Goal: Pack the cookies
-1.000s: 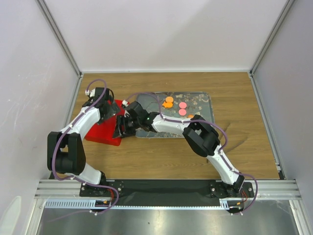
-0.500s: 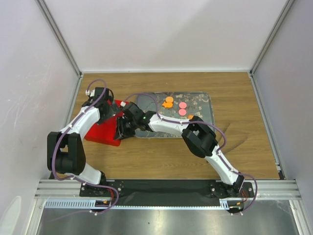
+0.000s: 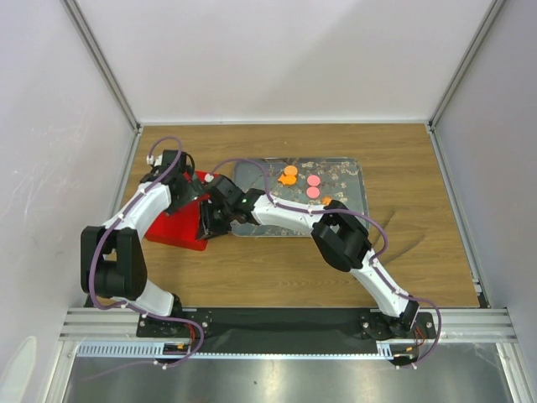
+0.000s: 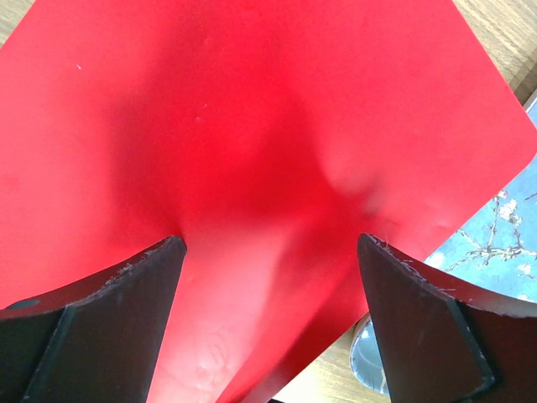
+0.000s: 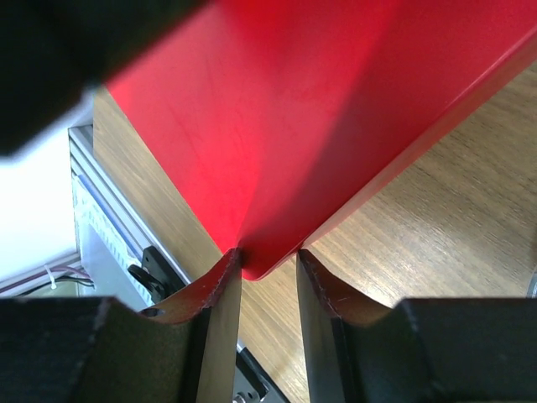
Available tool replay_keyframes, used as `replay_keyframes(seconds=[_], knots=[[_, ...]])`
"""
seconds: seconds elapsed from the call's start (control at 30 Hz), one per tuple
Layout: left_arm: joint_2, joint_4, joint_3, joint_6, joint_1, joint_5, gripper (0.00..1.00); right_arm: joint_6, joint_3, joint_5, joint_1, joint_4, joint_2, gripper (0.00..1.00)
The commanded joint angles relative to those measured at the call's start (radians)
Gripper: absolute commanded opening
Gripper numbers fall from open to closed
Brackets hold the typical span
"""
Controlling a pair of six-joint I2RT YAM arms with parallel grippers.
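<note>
The orange and pink cookies [image 3: 289,175] lie on the metal tray [image 3: 348,172]. They look light, thin and brittle, so pinch them gently by the edges. Left of the tray, the right gripper [image 5: 268,256] clamps a corner of the red lid [image 4: 252,126], and the left gripper [image 4: 268,243] hangs spread above it.

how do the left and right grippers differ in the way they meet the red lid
Spread: the left gripper has its fingers wide apart; the right gripper has them narrow.
Place: the left gripper sits over the flat face of the red lid; the right gripper is at its corner.
Hold: the right gripper pinches that corner; the left gripper holds nothing.
Shared: both are at the same lid, with dark fingers.
</note>
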Motion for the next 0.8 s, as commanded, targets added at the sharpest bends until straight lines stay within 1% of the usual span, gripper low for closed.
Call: replay_keyframes(seconds=[0.0,0.13,0.3,0.37,0.43,0.53,0.63,0.77], knots=[[0.029,-0.130,-0.021,-0.012,-0.001,0.072,0.92,-0.121,-0.036,0.118,0.017,-0.129,0.083,0.35],[0.012,-0.143,0.005,-0.004,0.029,0.077,0.93,-0.121,-0.033,0.089,0.000,-0.103,0.071,0.36],[-0.033,-0.168,0.082,0.025,0.086,0.098,0.93,-0.110,-0.016,0.054,-0.023,-0.082,0.072,0.41],[-0.048,-0.179,0.119,0.033,0.143,0.104,0.93,-0.100,-0.003,0.036,-0.034,-0.073,0.077,0.43],[-0.072,-0.199,0.145,0.042,0.172,0.103,0.94,-0.089,0.027,0.011,-0.049,-0.076,0.094,0.45],[-0.109,-0.214,0.154,0.042,0.194,0.097,0.94,-0.086,0.069,-0.001,-0.064,-0.085,0.120,0.47],[-0.137,-0.242,0.147,0.024,0.215,0.057,0.93,-0.075,0.130,-0.029,-0.087,-0.100,0.149,0.48],[-0.212,-0.262,0.091,-0.008,0.269,-0.001,0.92,-0.074,0.202,-0.055,-0.115,-0.125,0.187,0.49]])
